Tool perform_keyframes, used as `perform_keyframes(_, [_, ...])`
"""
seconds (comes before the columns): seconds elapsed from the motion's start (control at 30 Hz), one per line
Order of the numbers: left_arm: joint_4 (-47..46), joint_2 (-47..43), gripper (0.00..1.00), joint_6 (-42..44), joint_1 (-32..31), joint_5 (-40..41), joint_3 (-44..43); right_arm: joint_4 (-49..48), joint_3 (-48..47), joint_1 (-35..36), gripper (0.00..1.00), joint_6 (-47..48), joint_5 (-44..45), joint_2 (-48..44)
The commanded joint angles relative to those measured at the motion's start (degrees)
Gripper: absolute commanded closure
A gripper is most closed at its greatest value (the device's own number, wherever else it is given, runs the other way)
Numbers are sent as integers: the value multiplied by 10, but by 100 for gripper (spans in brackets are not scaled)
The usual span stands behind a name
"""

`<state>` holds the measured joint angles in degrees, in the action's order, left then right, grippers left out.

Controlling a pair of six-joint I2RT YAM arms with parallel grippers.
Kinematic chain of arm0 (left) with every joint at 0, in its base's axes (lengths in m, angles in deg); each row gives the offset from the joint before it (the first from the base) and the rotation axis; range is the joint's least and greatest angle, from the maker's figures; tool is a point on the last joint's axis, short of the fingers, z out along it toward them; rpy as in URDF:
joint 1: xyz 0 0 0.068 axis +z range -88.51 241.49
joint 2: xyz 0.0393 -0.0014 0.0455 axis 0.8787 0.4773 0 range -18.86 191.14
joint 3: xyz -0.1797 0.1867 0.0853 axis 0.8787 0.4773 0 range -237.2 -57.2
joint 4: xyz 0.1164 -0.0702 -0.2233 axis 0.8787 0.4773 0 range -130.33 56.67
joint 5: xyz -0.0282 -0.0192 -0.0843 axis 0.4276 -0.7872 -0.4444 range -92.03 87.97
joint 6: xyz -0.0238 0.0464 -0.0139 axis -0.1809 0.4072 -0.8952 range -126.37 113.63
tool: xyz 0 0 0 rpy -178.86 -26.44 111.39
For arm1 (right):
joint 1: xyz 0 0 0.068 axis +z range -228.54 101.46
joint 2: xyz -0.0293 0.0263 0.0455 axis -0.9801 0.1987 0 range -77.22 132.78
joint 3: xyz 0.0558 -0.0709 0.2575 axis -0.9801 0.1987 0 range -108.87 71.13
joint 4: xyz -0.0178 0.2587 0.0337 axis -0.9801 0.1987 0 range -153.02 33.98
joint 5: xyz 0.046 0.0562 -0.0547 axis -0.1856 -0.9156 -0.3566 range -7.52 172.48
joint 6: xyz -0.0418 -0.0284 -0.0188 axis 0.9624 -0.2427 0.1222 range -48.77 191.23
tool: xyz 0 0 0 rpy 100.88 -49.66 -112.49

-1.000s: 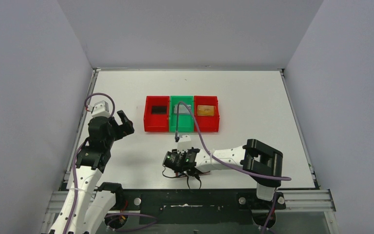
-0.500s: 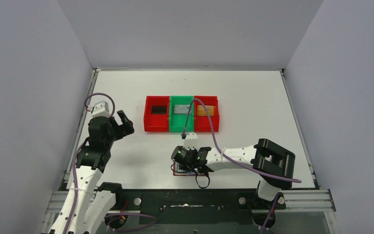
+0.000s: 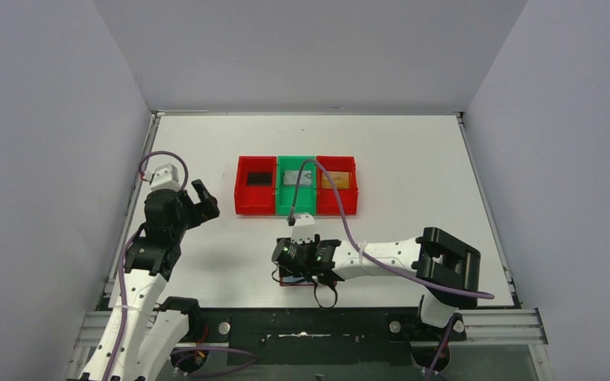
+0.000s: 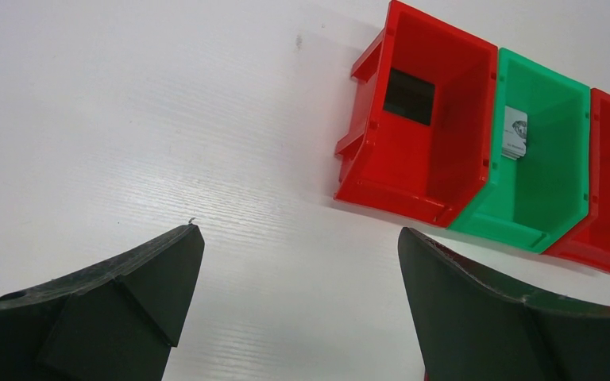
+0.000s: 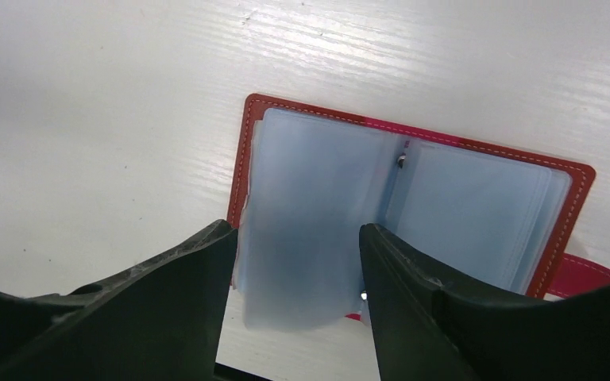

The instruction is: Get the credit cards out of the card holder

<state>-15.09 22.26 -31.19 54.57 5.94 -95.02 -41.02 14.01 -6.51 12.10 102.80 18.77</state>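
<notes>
Right end effector (image 5: pixel 295 234) hangs half open over the card holder (image 5: pixel 476 206), fingers straddling its left clear leaf, gripping nothing; the holder lies open on the worktop (image 5: pixel 87 119), pockets seemingly empty; beyond the holder, a row of bins (image 3: pixel 254 206) carries a black card (image 3: pixel 260 178), a silver card (image 3: pixel 295 178) and a gold card (image 3: pixel 335 180); well left of the holder, the left end effector (image 4: pixel 299 234) gapes wide, empty. Closing now would likely pinch only the flimsy leaf and drag the unpinned holder.
</notes>
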Motion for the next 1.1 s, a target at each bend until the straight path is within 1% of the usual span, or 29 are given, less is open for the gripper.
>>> perform_keyframes(0.0, [-26, -2, 4, 7, 3, -9, -8, 51, -32, 13, 39, -21, 69, -33])
perform_keyframes(0.07, [-26, -3, 4, 7, 3, -9, -8, 100, -41, 17, 35, -51, 92, -32])
perform_keyframes(0.2, [-27, -2, 4, 7, 3, -9, -8, 192, -49, 17, 33, -129, 126, -21])
perform_keyframes(0.37, [-28, -1, 4, 7, 3, -11, -7, 205, -41, 17, 28, -147, 120, -7])
perform_keyframes(0.63, [-27, -1, 4, 7, 3, -12, -8, 230, -54, 10, 19, -156, 99, 68])
perform_keyframes(0.8, [-26, -2, 4, 7, 3, -12, -7, 179, -24, 1, 22, -140, 67, 68])
perform_keyframes(0.83, [-26, -2, 4, 7, 3, -11, -8, 167, -19, -2, 25, -136, 61, 66])
perform_keyframes(0.9, [-26, -2, 4, 7, 3, -12, -7, 157, -9, -6, 34, -132, 55, 62])
perform_keyframes(0.93, [-26, -2, 4, 7, 3, -12, -8, 158, -9, -6, 36, -131, 56, 62])
perform_keyframes(0.97, [-26, -2, 4, 7, 3, -12, -7, 164, -14, -6, 37, -131, 62, 60])
perform_keyframes(1.0, [-27, -1, 4, 7, 3, -12, -8, 169, -19, -4, 35, -127, 69, 59])
perform_keyframes(1.07, [-27, -1, 4, 7, 3, -13, -7, 185, -38, 3, 29, -122, 85, 56])
